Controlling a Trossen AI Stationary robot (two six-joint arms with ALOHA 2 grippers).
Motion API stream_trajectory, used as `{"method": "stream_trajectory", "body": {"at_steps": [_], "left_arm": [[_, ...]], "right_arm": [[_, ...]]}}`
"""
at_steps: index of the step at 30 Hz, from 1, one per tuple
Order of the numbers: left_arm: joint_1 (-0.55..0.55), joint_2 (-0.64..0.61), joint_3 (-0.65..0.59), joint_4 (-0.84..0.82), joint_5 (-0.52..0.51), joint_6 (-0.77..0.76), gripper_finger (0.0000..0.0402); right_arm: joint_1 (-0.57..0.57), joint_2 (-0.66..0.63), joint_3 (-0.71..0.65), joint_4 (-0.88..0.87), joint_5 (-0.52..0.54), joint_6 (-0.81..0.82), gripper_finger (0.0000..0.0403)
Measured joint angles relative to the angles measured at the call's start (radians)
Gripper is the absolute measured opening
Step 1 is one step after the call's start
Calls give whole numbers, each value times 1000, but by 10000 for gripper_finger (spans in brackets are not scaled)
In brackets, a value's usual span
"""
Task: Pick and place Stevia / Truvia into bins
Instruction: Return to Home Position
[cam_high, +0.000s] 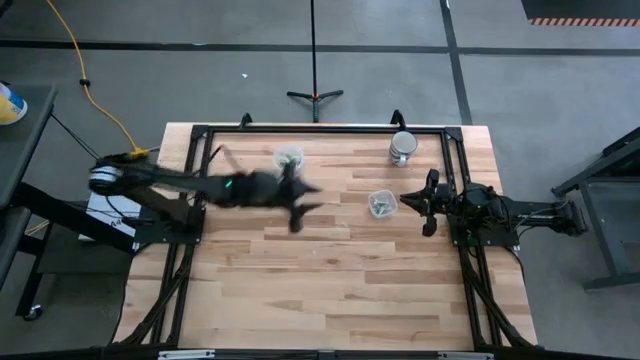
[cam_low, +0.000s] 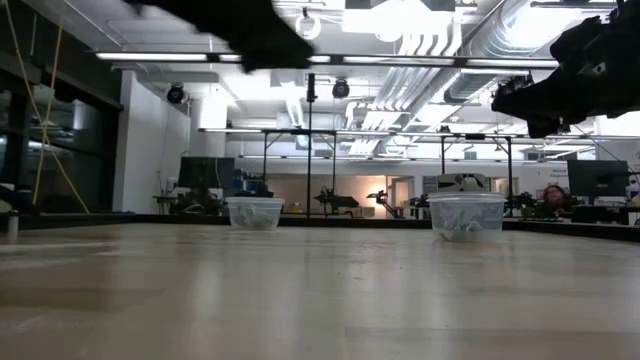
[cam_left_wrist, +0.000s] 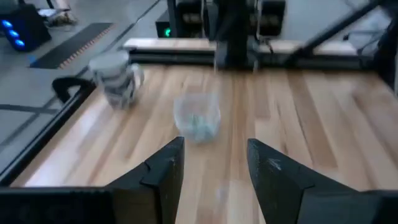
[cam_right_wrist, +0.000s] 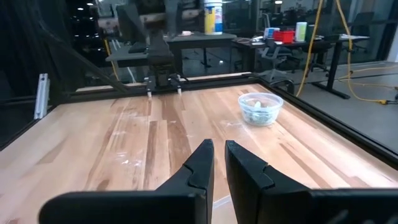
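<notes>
Two clear plastic cups stand on their bases on the wooden table. One cup is near the far edge and the other is right of centre. Both hold pale green-and-white packets, which show in the left wrist view and in the right wrist view. I see no loose packet on the table. My left gripper hovers open and empty near the table's middle, between the two cups; its fingers show apart in its wrist view. My right gripper is shut and empty, just right of the right-hand cup.
A white mug with a grey pattern stands near the far edge on the right and shows in the left wrist view. A black frame runs around the table's far, left and right sides. Bare wood fills the near half.
</notes>
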Motion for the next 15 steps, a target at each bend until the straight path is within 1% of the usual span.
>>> {"method": "stream_trajectory", "body": {"at_steps": [3, 6, 11, 15], "left_arm": [[-90, -172, -164, 40, -95, -3, 209], [-149, -366, -295, 79, -160, 24, 209], [-209, -690, -460, 45, -197, 42, 209], [-232, -898, -562, 15, -204, 71, 209]], "right_arm": [[0, 0, 0, 0, -11, 0, 32], [0, 0, 0, 0, -5, 0, 32], [0, 0, 0, 0, -8, 0, 32], [0, 0, 0, 1, -7, 0, 32]]}}
